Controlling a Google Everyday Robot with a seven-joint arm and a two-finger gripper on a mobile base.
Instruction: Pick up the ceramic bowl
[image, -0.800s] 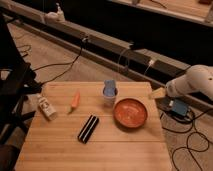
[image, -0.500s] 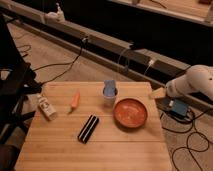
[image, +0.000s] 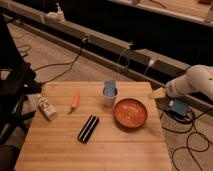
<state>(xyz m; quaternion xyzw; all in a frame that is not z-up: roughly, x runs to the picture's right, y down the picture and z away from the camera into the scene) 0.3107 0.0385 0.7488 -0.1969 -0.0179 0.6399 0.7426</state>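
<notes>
On the right half of the pale wooden slatted table (image: 60, 145), the wide, shallow, glossy orange-red ceramic bowl (image: 130, 113) sits upright, near the right edge and about midway between the near and far sides; it holds nothing that can be seen. Just to its far left stands a small white cup with a blue top (image: 110, 93), close beside the bowl's rim, though whether the two touch cannot be made out. Further left lies a small orange carrot-shaped item (image: 75, 100), its narrow end pointing toward the near side; near the left edge a white bottle (image: 46, 106) lies on its side. A black ribbed rectangular object (image: 88, 128) lies at a slant near the table's middle, to the near left of the bowl and well apart from it.

The robot's white, rounded arm (image: 195, 80) reaches in from the right of the scene; its gripper (image: 158, 93), seemingly a tan-coloured tip, hangs just off the table's far right corner, to the far right of the bowl and not touching it; whether the gripper is open or closed cannot be told, and it holds nothing that can be seen. Below the arm, a blue box-like device (image: 178, 107) rests on the floor among dark cables (image: 197, 142); a long dark rail (image: 100, 42) crosses the far background.
</notes>
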